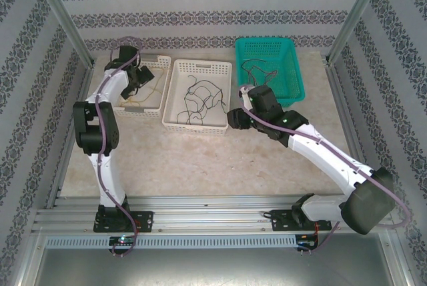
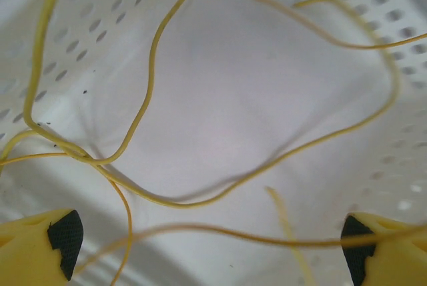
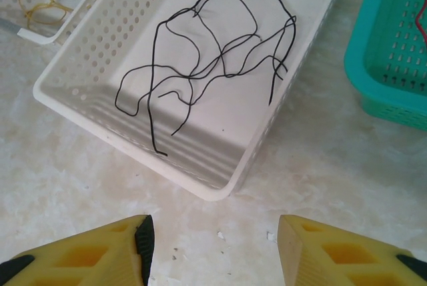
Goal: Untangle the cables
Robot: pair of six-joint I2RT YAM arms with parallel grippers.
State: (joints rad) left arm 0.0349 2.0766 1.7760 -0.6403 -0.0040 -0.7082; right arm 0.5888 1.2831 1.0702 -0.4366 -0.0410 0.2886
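Right end effector (image 3: 213,243): jaws apart, empty, above bench (image 3: 320,186).
Black cables (image 3: 207,66): ahead of it, upper centre, in white basket (image 3: 120,141).
Left end effector (image 2: 210,241): I see it wide open.
Yellow cables (image 2: 151,66): one strand runs crosswise, jaw to jaw.

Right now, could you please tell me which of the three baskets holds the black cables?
The middle white basket holds the black cables; the left white basket has yellow cables, and the right basket is teal.
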